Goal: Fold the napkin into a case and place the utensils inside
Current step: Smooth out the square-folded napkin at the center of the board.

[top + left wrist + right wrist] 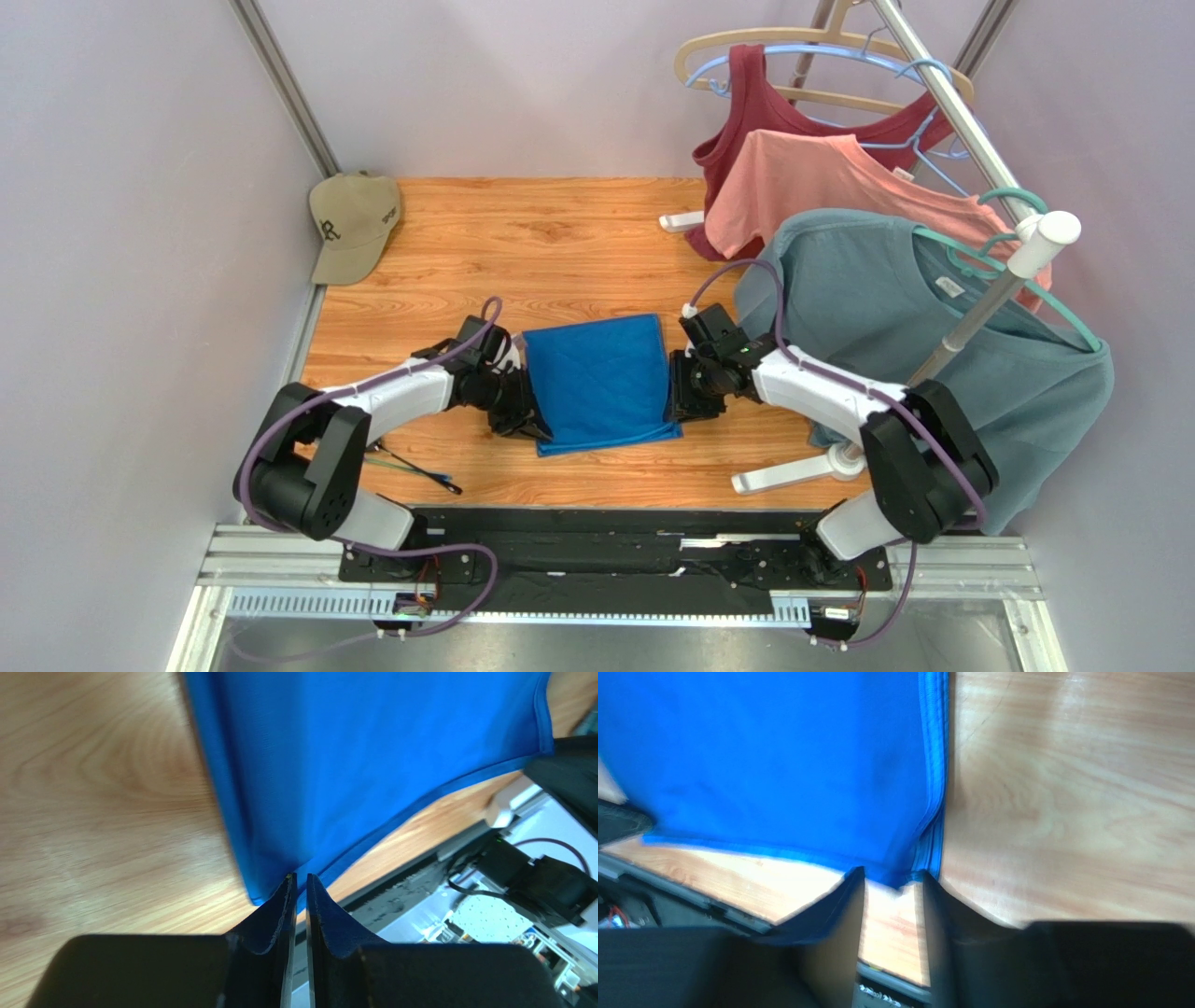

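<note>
- Top external: the napkin [601,378] lies folded on the table [561,238].
- Left gripper [300,876]: jaws almost together at a napkin corner; whether it grips cannot be told.
- Right gripper [891,875]: jaws apart, a napkin corner at the tips.

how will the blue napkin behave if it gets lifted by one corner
Probably floppy: the napkin lies folded in thin flat layers that follow the table. Likely light, since the stacked hems look slim. Its slight sheen hints it could slide from a loose pinch.

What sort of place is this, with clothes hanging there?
Probably a robot lab booth for cloth handling: plain walls enclose a wooden table, two arms are bolted at its edge, and shirts hang on a rack.
</note>
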Controlling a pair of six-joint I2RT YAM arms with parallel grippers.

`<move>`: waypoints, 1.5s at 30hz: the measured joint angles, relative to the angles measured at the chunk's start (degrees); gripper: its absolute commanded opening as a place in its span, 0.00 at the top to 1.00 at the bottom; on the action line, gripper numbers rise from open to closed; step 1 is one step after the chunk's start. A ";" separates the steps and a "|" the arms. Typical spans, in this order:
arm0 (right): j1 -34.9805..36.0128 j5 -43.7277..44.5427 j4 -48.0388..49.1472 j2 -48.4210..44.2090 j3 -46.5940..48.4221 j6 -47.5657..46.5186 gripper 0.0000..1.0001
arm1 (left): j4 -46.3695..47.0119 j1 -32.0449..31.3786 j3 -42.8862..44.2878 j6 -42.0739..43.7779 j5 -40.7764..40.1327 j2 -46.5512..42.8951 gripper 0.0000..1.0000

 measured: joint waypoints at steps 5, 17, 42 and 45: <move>0.00 0.57 -2.56 -6.38 -0.02 -1.20 0.50 | -0.07 0.00 -2.49 0.50 -1.51 -0.09 0.84; -0.02 -3.87 -1.09 -2.43 0.11 -1.36 0.69 | -0.92 0.00 -3.72 1.68 -2.80 -2.10 0.70; 0.00 -1.77 -1.14 -1.25 -1.09 -3.39 0.58 | -7.39 -0.02 -2.91 1.88 -7.43 -5.40 0.34; 0.00 -2.01 -0.85 0.07 -1.49 -3.52 0.63 | -6.21 0.07 -3.65 0.83 -5.66 -5.05 0.37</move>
